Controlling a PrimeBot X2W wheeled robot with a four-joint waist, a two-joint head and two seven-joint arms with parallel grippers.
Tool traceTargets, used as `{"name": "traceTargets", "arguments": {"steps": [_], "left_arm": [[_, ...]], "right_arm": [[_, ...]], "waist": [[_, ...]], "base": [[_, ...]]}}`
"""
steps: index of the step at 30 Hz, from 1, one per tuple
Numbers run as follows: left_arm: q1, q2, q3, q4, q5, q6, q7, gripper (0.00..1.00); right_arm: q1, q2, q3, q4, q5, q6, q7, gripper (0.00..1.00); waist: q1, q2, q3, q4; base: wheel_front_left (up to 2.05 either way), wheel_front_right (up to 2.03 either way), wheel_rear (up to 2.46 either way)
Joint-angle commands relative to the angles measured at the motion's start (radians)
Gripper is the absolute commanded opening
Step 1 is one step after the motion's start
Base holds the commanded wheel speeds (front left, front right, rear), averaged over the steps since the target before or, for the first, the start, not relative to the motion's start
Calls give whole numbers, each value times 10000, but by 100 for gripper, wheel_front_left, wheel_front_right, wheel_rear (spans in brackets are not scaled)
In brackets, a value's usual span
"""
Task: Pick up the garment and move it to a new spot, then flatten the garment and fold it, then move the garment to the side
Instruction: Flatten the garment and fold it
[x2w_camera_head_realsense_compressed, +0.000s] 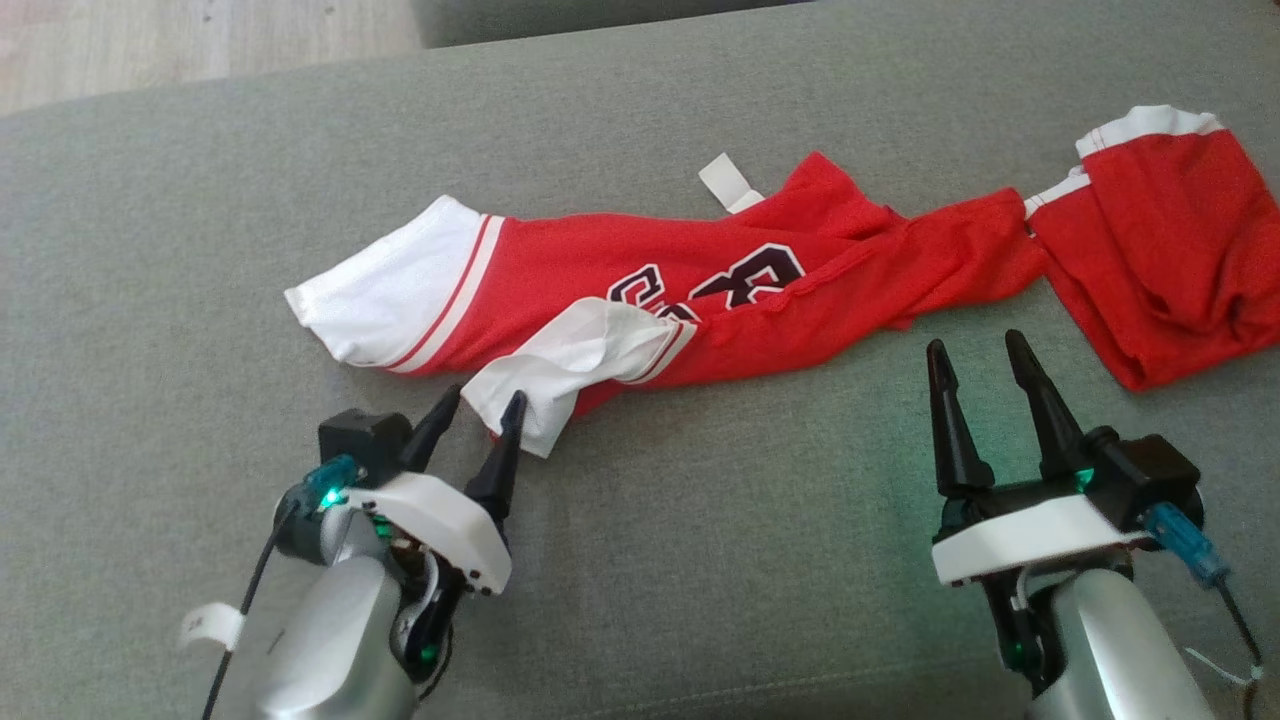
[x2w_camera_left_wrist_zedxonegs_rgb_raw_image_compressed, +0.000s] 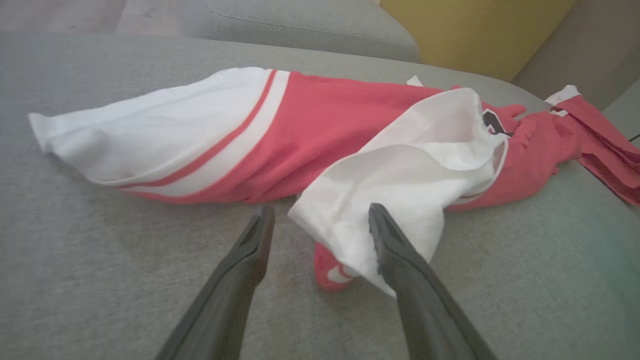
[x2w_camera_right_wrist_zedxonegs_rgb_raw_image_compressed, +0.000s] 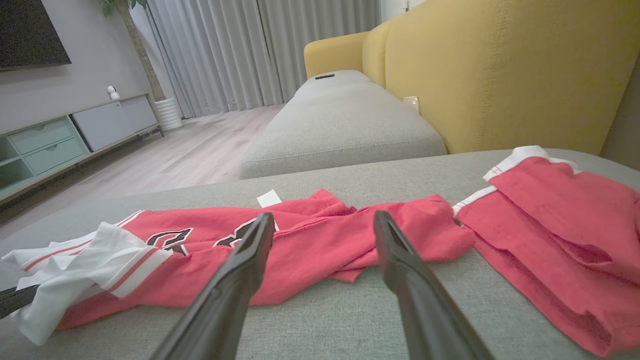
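A red garment (x2w_camera_head_realsense_compressed: 760, 300) with white sleeves and dark lettering lies stretched and twisted across the grey cushion (x2w_camera_head_realsense_compressed: 700, 560). A separate red garment lies folded near the cushion's right edge. My left gripper (x2w_camera_head_realsense_compressed: 487, 395) is open at the near white sleeve (x2w_camera_head_realsense_compressed: 570, 365). In the left wrist view the sleeve's corner (x2w_camera_left_wrist_zedxonegs_rgb_raw_image_compressed: 400, 200) lies between the fingers of that gripper (x2w_camera_left_wrist_zedxonegs_rgb_raw_image_compressed: 320, 209), and one finger crosses over it. My right gripper (x2w_camera_head_realsense_compressed: 975, 342) is open just short of the stretched garment's red right end (x2w_camera_right_wrist_zedxonegs_rgb_raw_image_compressed: 310, 240), fingers of the gripper (x2w_camera_right_wrist_zedxonegs_rgb_raw_image_compressed: 323, 215) pointing at it, nothing between them.
A yellow sofa backrest (x2w_camera_right_wrist_zedxonegs_rgb_raw_image_compressed: 500, 75) rises behind the cushion on the right. A second grey cushion (x2w_camera_right_wrist_zedxonegs_rgb_raw_image_compressed: 340, 125) continues beyond it. Wooden floor (x2w_camera_head_realsense_compressed: 200, 40) lies past the cushion's far left edge. A low cabinet (x2w_camera_right_wrist_zedxonegs_rgb_raw_image_compressed: 60, 140) stands by the wall.
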Motion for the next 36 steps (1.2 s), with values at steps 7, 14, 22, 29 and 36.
{"name": "traceTargets", "arguments": {"steps": [7,14,22,29,36], "left_arm": [[-611,146,-305,-179,-368,-199,-392,0],[-716,534,-309,-581,-444,-217,-543,0],[-667,1293,643,-2323,195,-219,-559,0],[-734,1806,1212,-3123,589,-220,-560,0],[-652,2562,1198,-4400,1143,-222,-560,0]], "right_arm": [[-344,-14,110,-279,-90,-9,-107,100],[-367,-14,-68,-202,-166,-9,-107,100],[-347,-14,-167,-155,-118,-9,-107,100],[-274,-14,-238,-166,-89,-9,-107,100],[-179,-14,-325,-100,-111,-9,-107,100]], "waist": [[-2,0,-20,-100],[-2,0,-231,-16],[-2,0,-479,115],[-2,0,-564,285],[-2,0,-787,604]], "base": [[0,0,0],[0,0,0],[0,0,0],[0,0,0],[0,0,0]]}}
